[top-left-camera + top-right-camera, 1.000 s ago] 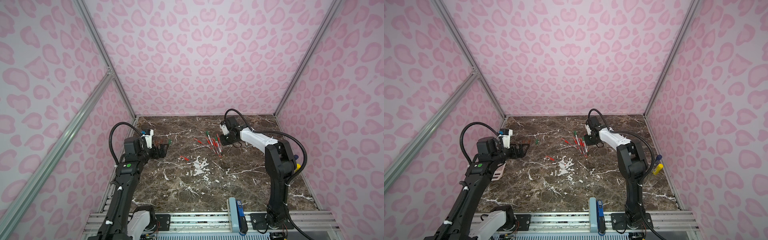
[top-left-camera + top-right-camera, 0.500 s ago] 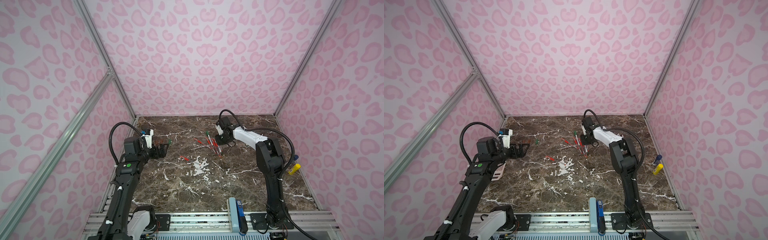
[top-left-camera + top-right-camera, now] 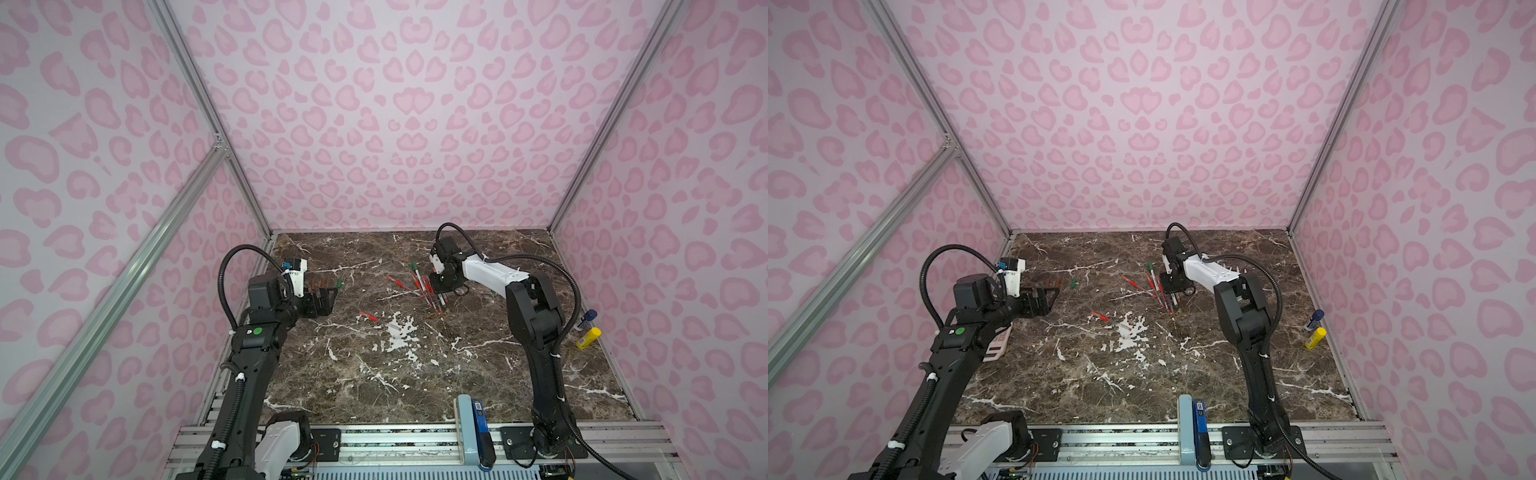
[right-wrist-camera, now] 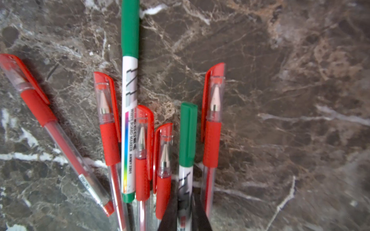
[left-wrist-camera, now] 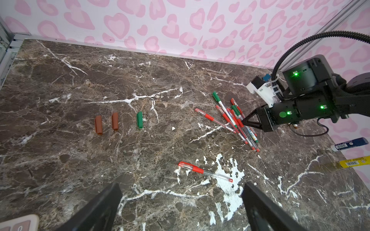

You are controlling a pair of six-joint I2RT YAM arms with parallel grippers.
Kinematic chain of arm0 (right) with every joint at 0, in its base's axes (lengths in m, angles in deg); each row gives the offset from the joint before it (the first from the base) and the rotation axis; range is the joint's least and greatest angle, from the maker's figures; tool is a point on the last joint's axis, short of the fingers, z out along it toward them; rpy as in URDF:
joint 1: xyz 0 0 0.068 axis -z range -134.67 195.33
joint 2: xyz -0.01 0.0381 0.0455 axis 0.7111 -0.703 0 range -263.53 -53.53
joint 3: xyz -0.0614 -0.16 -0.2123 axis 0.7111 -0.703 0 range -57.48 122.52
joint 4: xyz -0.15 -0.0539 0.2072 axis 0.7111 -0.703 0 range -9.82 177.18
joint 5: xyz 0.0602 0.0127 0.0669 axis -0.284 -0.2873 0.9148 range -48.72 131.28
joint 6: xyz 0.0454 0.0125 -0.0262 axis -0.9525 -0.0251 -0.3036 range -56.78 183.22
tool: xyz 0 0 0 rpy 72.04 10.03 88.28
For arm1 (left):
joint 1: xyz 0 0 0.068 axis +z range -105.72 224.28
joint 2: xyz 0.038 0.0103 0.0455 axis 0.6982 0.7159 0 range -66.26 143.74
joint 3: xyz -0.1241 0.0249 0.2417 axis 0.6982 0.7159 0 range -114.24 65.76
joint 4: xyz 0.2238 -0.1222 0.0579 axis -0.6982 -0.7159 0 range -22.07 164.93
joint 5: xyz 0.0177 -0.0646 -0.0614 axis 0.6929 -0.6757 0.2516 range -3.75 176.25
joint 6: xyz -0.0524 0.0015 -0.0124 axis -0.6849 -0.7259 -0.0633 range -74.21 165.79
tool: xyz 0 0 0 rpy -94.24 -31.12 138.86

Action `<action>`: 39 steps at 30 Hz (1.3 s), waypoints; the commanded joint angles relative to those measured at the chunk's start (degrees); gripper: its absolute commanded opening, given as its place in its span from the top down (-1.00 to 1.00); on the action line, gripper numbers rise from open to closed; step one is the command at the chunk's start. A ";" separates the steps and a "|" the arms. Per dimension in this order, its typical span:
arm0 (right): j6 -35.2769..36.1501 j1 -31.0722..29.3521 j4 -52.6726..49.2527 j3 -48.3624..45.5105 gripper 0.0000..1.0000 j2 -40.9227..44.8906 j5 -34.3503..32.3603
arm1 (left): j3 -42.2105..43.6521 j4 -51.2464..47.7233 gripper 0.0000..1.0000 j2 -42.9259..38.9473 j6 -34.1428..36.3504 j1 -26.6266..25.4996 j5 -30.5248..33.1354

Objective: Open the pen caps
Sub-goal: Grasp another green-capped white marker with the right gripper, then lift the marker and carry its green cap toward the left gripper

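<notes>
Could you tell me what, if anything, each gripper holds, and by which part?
Right gripper pinches the white barrel of a green-capped pen; left gripper holds nothing.

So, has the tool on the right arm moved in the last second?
Yes. The right tool has shifted left in both top views, away from the yellow tube and further over the pens.

Brown white-veined table (image 5: 60,170), pink heart-print walls (image 3: 395,124), 2 brown caps (image 5: 98,125), red-capped pens (image 4: 110,144), green-capped white pen (image 4: 187,156)
</notes>
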 commanded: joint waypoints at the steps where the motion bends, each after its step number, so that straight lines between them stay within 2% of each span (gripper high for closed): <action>1: 0.19 -0.10 -2.36 -0.89 0.70 -0.59 -1.99 | -0.25 1.06 -0.95 0.10 0.60 0.11 0.11; 7: -0.27 -0.42 -0.49 -4.20 0.71 0.39 -1.75 | 0.01 1.40 -0.95 0.01 0.54 0.25 -0.32; 13: -0.54 -0.56 1.23 -6.66 0.86 3.64 -1.67 | 0.08 1.92 -0.95 -0.03 0.11 0.30 -1.24; 20: -1.63 -0.56 2.00 -9.26 0.88 11.75 -0.27 | -0.02 2.32 -0.95 0.05 -0.50 0.38 -3.45; 23: -3.12 -0.77 3.82 -12.52 0.88 16.33 2.60 | -0.99 1.54 -0.95 0.56 -1.25 0.39 -4.26; 31: -9.98 -4.52 16.11 -25.65 0.89 29.42 9.48 | -0.12 4.21 -0.96 1.01 -4.39 0.30 -11.78; 37: -19.32 -9.89 32.22 -35.26 0.93 36.48 13.61 | 0.95 5.71 -0.98 1.19 -5.78 0.30 -16.77; 39: -22.06 -12.03 40.66 -39.09 0.96 38.34 15.67 | 1.36 7.30 -0.96 1.01 -6.97 0.13 -19.61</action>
